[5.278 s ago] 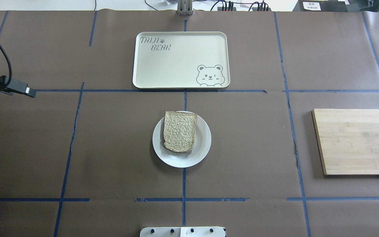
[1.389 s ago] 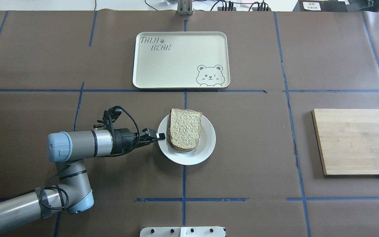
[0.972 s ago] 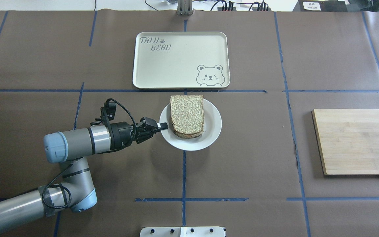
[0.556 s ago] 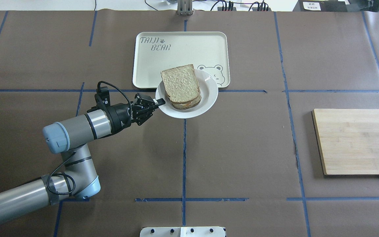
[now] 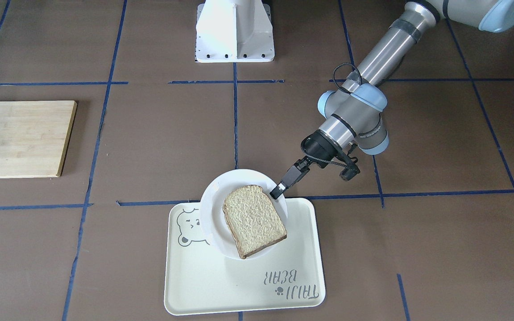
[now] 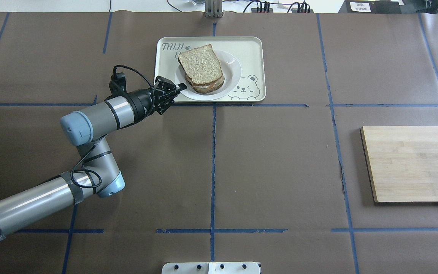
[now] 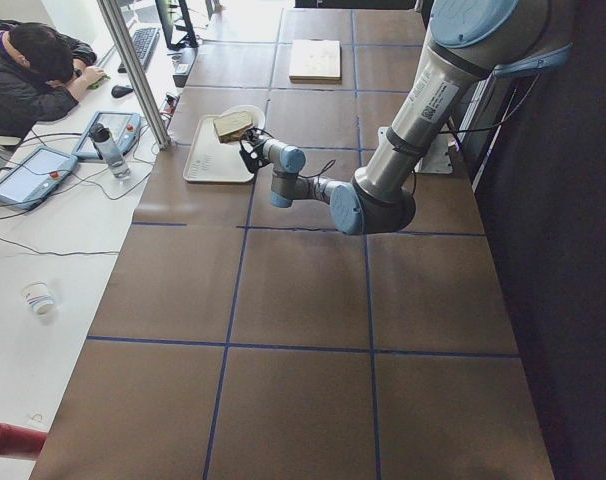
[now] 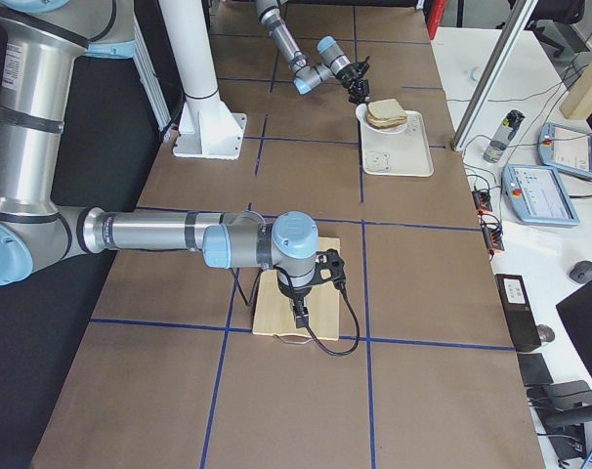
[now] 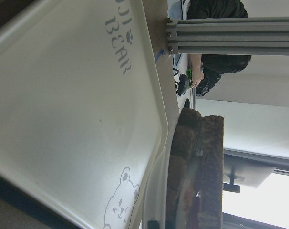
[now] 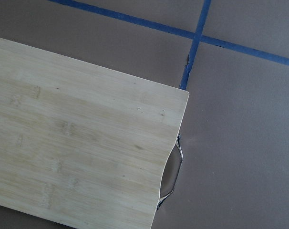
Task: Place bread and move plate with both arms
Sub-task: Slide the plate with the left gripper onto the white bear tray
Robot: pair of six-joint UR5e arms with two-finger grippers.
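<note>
Plate (image 6: 235, 74) bearing bread (image 6: 200, 62) has gone from table centre to over tray (image 6: 250, 47), set-down likely next | left gripper (image 6: 182, 87) clamped on plate rim | right gripper (image 8: 301, 319) above cutting board (image 6: 413, 163), empty, open or shut unreadable | brown-papered table (image 6: 280, 171), blue tape (image 6: 213, 152) grid; person (image 7: 28, 70) at desk beyond.

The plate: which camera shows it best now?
Exterior front-facing: the plate is large and near, bread on it, the jaws of the left arm shut on its rim, over the tray. Overhead shows it smaller. Side views show it tiny; left wrist only its edge; right wrist nothing of it.
</note>
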